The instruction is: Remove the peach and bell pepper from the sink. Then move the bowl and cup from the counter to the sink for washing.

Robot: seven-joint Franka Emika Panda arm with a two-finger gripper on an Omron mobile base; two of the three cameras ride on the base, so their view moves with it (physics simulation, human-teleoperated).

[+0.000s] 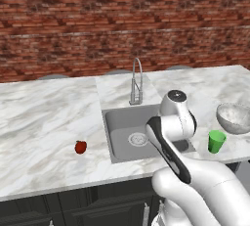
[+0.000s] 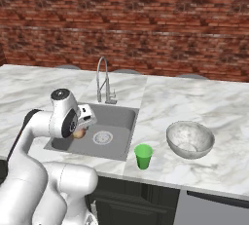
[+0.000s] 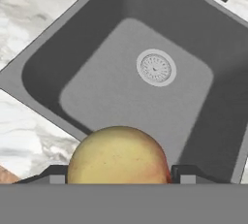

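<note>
1. Left base view: bell pepper (image 1: 80, 146) already out on the worktop (image 1: 44, 117), left of the sink (image 1: 117, 127). Bowl (image 1: 234, 118) and cup (image 1: 216, 141) wait right of the sink.
2. Right base view: peach (image 2: 79, 133) is lifted over the sink, under my wrist. Peach removal is in hand.
3. Hand view: my end effector (image 3: 118, 177) is spread wide, fingers (image 3: 183, 172) pinching the peach between them above the sink. Next: carry it clear of the sink rim, set down on worktop.

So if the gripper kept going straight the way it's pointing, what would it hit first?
The gripper already has the peach between its fingertips, so that comes first. Beyond it, the line appears to meet the grey floor of the sink, though depth is hard to judge.
</note>
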